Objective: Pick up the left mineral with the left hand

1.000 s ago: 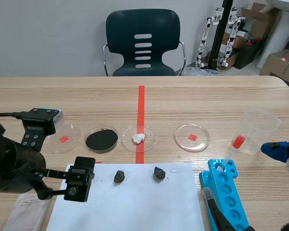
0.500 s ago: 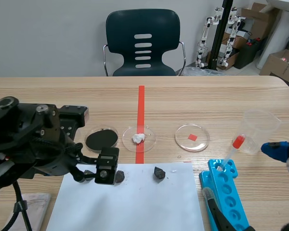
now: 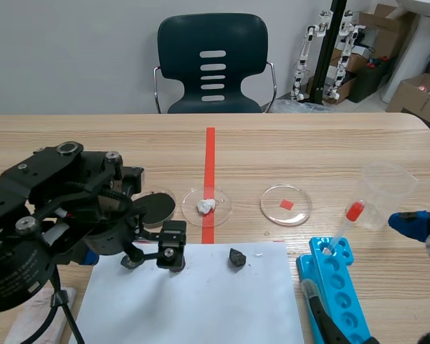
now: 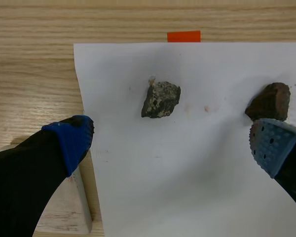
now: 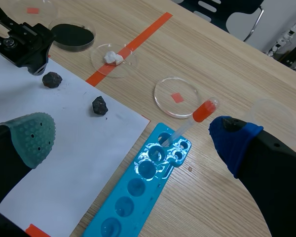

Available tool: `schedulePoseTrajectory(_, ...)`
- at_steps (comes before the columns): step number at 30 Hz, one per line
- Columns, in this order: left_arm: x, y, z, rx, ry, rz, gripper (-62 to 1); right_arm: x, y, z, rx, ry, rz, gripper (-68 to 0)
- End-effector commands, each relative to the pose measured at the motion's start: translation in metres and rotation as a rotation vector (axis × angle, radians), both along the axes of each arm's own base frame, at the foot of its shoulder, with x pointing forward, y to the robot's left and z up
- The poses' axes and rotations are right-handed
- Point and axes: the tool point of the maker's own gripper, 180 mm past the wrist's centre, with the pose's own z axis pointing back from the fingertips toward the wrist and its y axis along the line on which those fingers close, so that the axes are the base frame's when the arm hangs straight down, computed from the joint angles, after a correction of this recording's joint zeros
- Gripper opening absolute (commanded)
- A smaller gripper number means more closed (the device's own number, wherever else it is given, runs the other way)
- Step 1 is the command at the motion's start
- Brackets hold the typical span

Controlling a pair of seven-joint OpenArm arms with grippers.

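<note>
Left gripper (image 4: 171,143) wide open over white paper (image 4: 187,192), left mineral (image 4: 161,99) just ahead, untouched

The white paper sheet (image 4: 153,187) is lying bare all round the dark grey rough mineral (image 4: 160,98), which is sitting ahead of the left gripper (image 4: 172,134), between its wide-spread fingers. The reddish-brown mineral (image 4: 270,100) is crowding one finger's blue dotted pad (image 4: 269,148), just beside it. A pale flat block (image 4: 64,212) is lying under the other finger, just off the paper's edge. Beyond the paper's far edge, a clear round dish of black powder (image 3: 162,206) and a clear dish holding a white lump (image 3: 206,206) are standing side by side, apart from both minerals.
</note>
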Motion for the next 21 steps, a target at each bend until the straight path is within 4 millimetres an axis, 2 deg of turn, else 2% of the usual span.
schedulePoseTrajectory(1,0.010,-0.002,0.008,-0.008,-0.031,0.003,1.4,0.004,0.001,0.008,0.010,-0.033,0.005,0.4)
schedulePoseTrajectory(19,0.015,0.013,-0.009,0.055,0.000,0.028,1.4,0.004,0.001,0.008,0.010,-0.033,0.005,0.4)
schedulePoseTrajectory(21,0.015,0.013,-0.009,0.055,-0.001,0.028,-3.0,0.004,0.001,0.008,0.010,-0.033,0.005,0.4)
